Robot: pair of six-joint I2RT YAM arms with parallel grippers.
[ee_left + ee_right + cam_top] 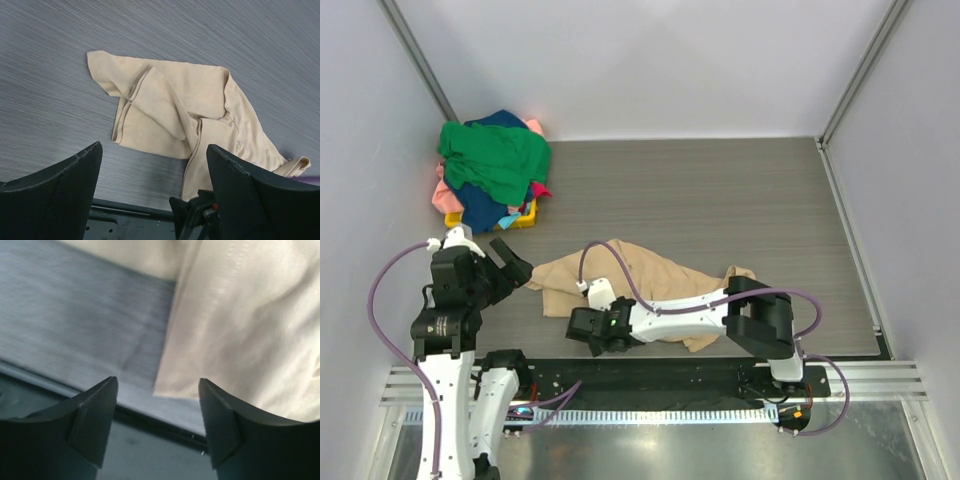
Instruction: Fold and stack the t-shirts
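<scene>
nearest, the right arm reaches leftward along the near edge of the counter, lying across the front hem of the one tan t-shirt. its jaws stand open and hold nothing. in the wrist view a near corner of the tan t-shirt shows in the gap beyond the fingertips; whether they touch the cloth cannot be told. a dark rail runs just in front of them.

one purple cable from that arm loops over the middle of the shirt.

to the left, the left arm is raised above the counter just beside the shirt's left end. its jaws are spread wide and empty, and its wrist view looks down on the tan t-shirt, which lies crumpled and partly folded over itself, one sleeve out to the left.

farther back, well apart from the tan one, a heap of shirts sits in the far left corner against the wall. one green t-shirt lies on top, with navy blue cloth below it and pink cloth at the left side; how many shirts the heap holds cannot be counted. one yellow basket shows under its near right edge, mostly covered.
</scene>
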